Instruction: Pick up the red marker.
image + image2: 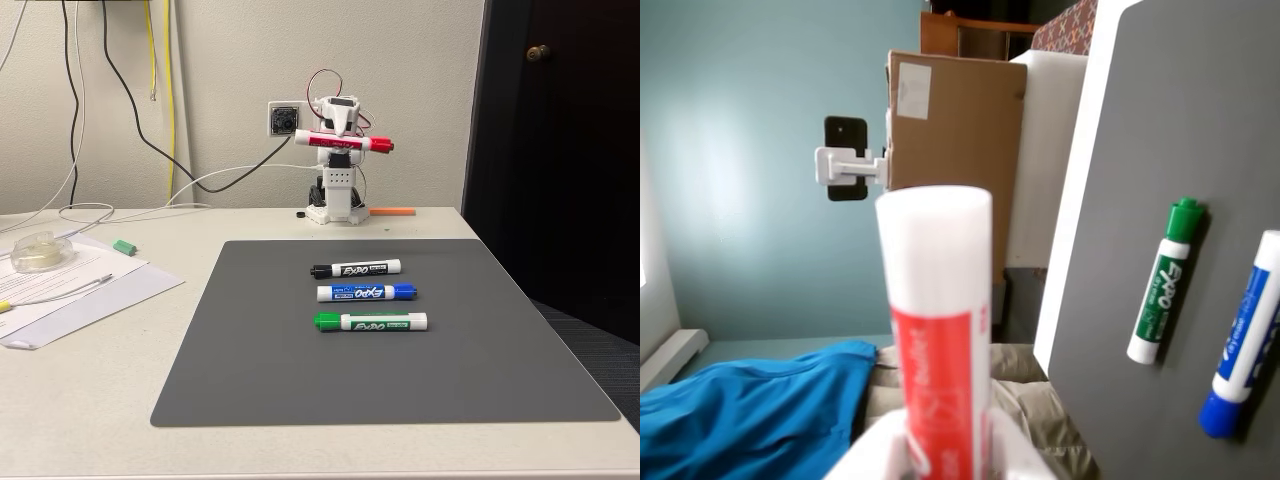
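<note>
Fixed view showing the red marker (pixel 343 142) already lifted well clear of the bench (pixel 90 400), held crosswise in the hand (pixel 340 135) of the small white arm standing at the far edge of the bench, just beyond the far edge of the grey mat (pixel 250 380). Pinching the marker near mid-barrel, judging by the wrist view, where the red-labelled barrel (pixel 938 330) is rising out of the white hand (pixel 945 455) at the bottom. Lying roughly level in the fixed view, long axis running left to right, red cap pointing right and the other end left. Judging the pick-up as essentially done, with nothing left beyond keeping the grip. Remaining on the mat, all lying parallel: the black marker (pixel 356 269), blue marker (pixel 366 292) and green marker (pixel 370 322), untouched, with a thin orange stick (pixel 392 211) resting beside the arm's base.
</note>
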